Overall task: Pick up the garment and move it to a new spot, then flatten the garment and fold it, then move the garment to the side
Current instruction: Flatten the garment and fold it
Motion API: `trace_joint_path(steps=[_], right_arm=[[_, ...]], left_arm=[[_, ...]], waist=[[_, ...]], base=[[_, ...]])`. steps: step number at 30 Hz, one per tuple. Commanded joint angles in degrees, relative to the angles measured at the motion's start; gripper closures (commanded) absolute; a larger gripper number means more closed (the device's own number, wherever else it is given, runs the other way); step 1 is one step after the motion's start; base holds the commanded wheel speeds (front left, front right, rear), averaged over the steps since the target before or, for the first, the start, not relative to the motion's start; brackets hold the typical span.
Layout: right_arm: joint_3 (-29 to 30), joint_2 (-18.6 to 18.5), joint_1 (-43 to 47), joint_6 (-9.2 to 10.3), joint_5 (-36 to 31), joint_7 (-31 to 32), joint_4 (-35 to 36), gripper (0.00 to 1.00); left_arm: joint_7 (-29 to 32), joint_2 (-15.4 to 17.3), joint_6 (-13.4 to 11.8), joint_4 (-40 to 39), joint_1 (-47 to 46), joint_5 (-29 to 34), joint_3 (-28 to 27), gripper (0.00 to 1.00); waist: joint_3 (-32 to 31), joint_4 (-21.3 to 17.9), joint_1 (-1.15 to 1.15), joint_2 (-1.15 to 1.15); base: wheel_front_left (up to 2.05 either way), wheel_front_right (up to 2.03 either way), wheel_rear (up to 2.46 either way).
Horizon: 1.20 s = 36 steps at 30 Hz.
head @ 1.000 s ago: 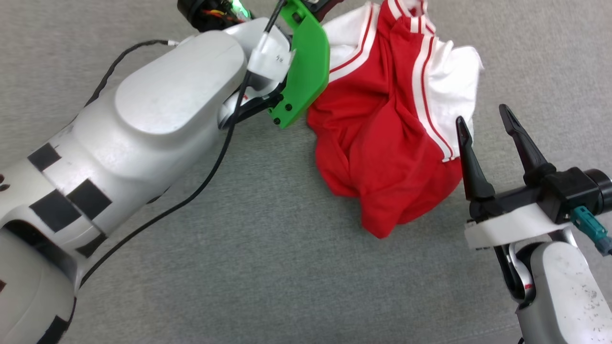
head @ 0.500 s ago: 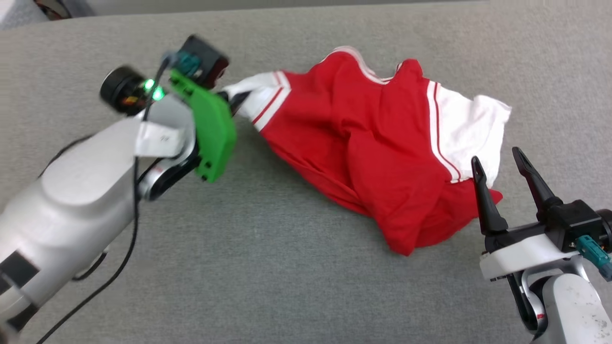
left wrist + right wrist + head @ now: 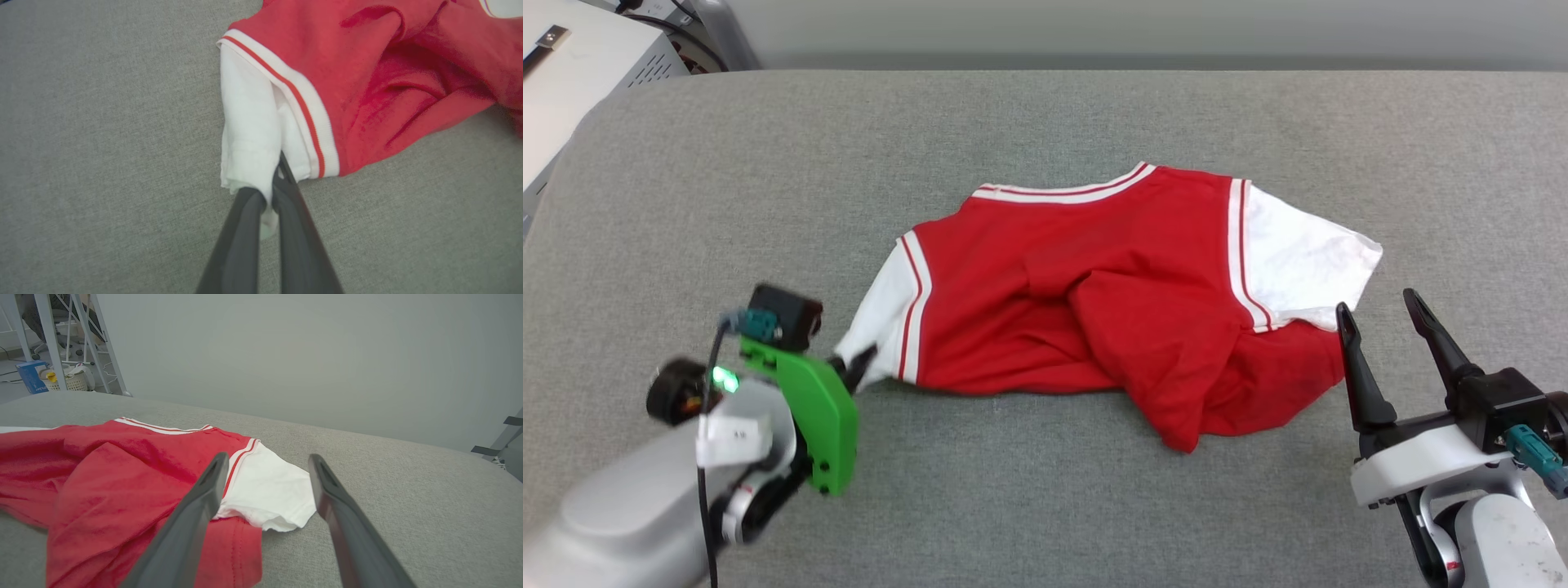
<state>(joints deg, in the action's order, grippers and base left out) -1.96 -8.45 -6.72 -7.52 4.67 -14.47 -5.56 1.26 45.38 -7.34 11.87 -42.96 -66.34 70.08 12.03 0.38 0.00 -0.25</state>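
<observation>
The garment [image 3: 1094, 302] lies rumpled on the grey table, plain red side up, with its lower part bunched toward the front right. My left gripper [image 3: 858, 363] is shut on the white left sleeve [image 3: 249, 139] at its cuff, low on the table at the left. The other white sleeve [image 3: 1298, 261] spreads out at the right. My right gripper [image 3: 1388, 327] stands open just right of the garment's red hem, touching nothing; in the right wrist view its fingers [image 3: 204, 498] frame the right sleeve [image 3: 269, 494].
The grey padded table [image 3: 1045, 122] has free room all round the garment. A white cabinet [image 3: 580, 65] stands past the back-left corner. In the right wrist view a metal frame [image 3: 86, 339] and a basket [image 3: 65, 379] stand beyond the table's far edge.
The camera has tilted up. My left gripper has drawn the sleeve down and to the left, and the garment has gone from a bunched heap to lying spread on the table. The right gripper stayed open.
</observation>
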Motion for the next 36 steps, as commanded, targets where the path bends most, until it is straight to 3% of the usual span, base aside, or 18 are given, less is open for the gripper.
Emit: trace_joint_path(steps=[1,10,11,12,17,22,27,31,36], right_arm=[[0.2,-0.3,1.1,0.03,-0.5,-0.5,-0.4,0.0],[0.9,-0.6,1.9,0.03,-0.6,-0.5,-2.0,0.0],[1.0,-0.7,2.0,0.03,-0.6,-0.5,-2.1,0.0],[1.0,-0.7,2.1,0.03,-0.6,-0.5,-2.3,0.0],[1.5,-1.2,2.3,0.03,-0.5,-0.5,-2.4,0.0],[3.6,-2.4,2.3,0.03,-0.5,-0.5,-1.6,0.0],[5.8,-4.6,1.0,0.03,-0.7,-0.4,-0.5,0.0],[6.7,-7.4,-1.7,0.03,-1.4,1.2,1.8,0.0],[6.0,-12.4,-7.0,0.03,-1.3,5.5,4.5,0.0]], left_arm=[[-0.5,-0.3,-0.3,0.1,2.4,-0.8,0.2,1.0],[-1.3,-6.2,1.3,5.0,9.3,-1.7,1.8,1.0],[-2.1,-6.6,1.2,5.5,9.4,-1.6,1.6,0.91],[-3.3,-7.0,0.8,5.9,9.5,-1.3,1.2,0.0],[-9.2,-7.3,-2.9,6.4,10.4,0.4,-0.5,0.0],[-14.5,-6.7,-8.8,2.1,12.5,2.0,-3.5,0.0],[-16.0,-5.3,-15.1,-3.9,15.2,5.1,-7.0,0.0],[-16.2,-5.0,-19.6,-8.7,17.9,10.1,-13.5,0.0],[-16.2,-7.1,-22.2,-12.7,23.0,18.6,-22.5,0.0]], waist=[[-0.2,-0.1,0.0,0.25],[-1.2,0.0,0.0,0.25],[-1.4,0.1,0.0,0.25],[-1.7,0.2,0.0,0.25],[-3.7,0.6,0.0,0.25],[-5.4,1.6,0.0,0.25],[-6.2,2.9,0.0,0.25],[-5.9,3.8,0.0,0.25],[-4.4,4.4,0.0,0.25]], base=[[0.0,0.0,0.0],[0.0,0.0,0.0],[0.0,0.0,0.0],[0.0,0.0,0.0],[0.0,0.0,0.0],[0.0,0.0,0.0],[0.0,0.0,0.0],[0.0,0.0,0.0],[0.0,0.0,0.0]])
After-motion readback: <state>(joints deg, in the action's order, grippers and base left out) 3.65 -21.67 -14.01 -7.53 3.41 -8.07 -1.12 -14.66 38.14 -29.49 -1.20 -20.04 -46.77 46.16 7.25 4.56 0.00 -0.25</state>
